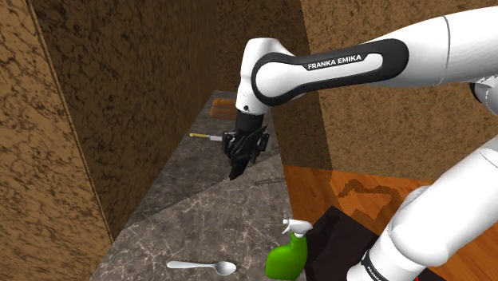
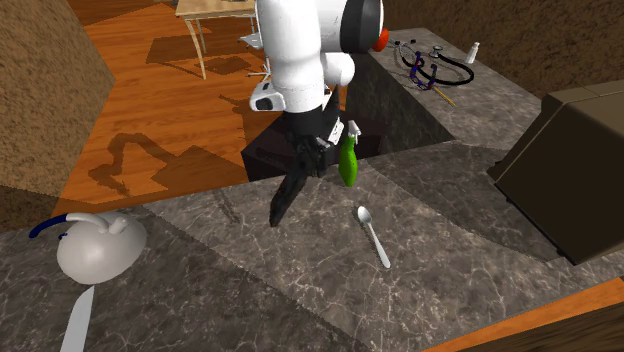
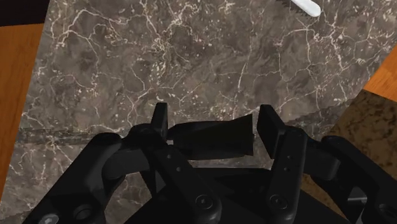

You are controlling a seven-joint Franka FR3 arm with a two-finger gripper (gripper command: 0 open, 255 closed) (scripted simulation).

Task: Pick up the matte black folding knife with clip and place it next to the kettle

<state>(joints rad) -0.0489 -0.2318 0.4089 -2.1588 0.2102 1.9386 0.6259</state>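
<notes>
My black gripper [image 2: 304, 163] is shut on the matte black folding knife [image 2: 284, 197], which hangs slanted from it above the dark marble counter [image 2: 250, 260]. In the wrist view the knife [image 3: 213, 138] lies crosswise, clasped between the two fingers [image 3: 159, 122]. In the shoulder view the gripper [image 1: 242, 150] holds the knife [image 1: 236, 169] over the middle of the counter. The pale rounded kettle [image 2: 100, 246] with a blue handle stands on the counter toward the second exterior view's left, well apart from the knife.
A metal spoon [image 2: 373, 236] and a green spray bottle [image 2: 349, 160] lie near the stand. A white blade [image 2: 78, 320] lies by the kettle. A big dark box [image 2: 575, 160] stands at the second exterior view's right. Brown walls [image 1: 96, 96] border the counter.
</notes>
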